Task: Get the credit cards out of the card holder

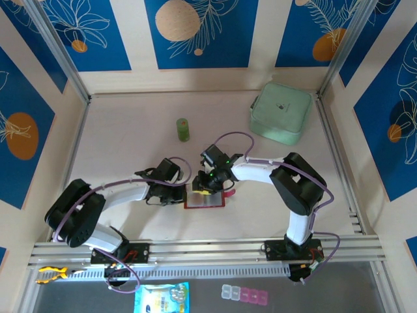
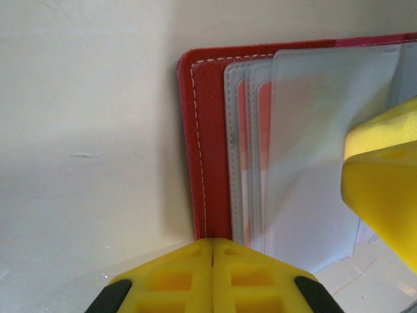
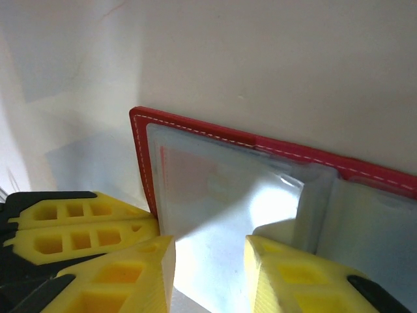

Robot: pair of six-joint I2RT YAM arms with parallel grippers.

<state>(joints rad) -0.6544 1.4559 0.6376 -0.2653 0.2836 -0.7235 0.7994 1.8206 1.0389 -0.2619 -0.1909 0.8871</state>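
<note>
Overhead, the card holder (image 1: 204, 201) is seen opened flat between the pincers — left gripper (image 1: 181, 193) pressed together at its edge, right gripper (image 1: 207, 186) over its inner face. Left wrist: credit cards (image 2: 264, 124) are seen just ahead of that pincer, blurred by sleeves (image 2: 326, 130). Right wrist: jaws are part-spread astride the sleeves, nothing pinched; one card alone should be gripped — card edges are hidden.

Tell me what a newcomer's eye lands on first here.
The open red folding card holder lies at the table's near middle, its greyish clear pockets showing pinkish-red cards. The left gripper sits shut at its edge; the right gripper hangs over the pockets, jaws apart. A large mint-green pouch lies at the far right.
</note>
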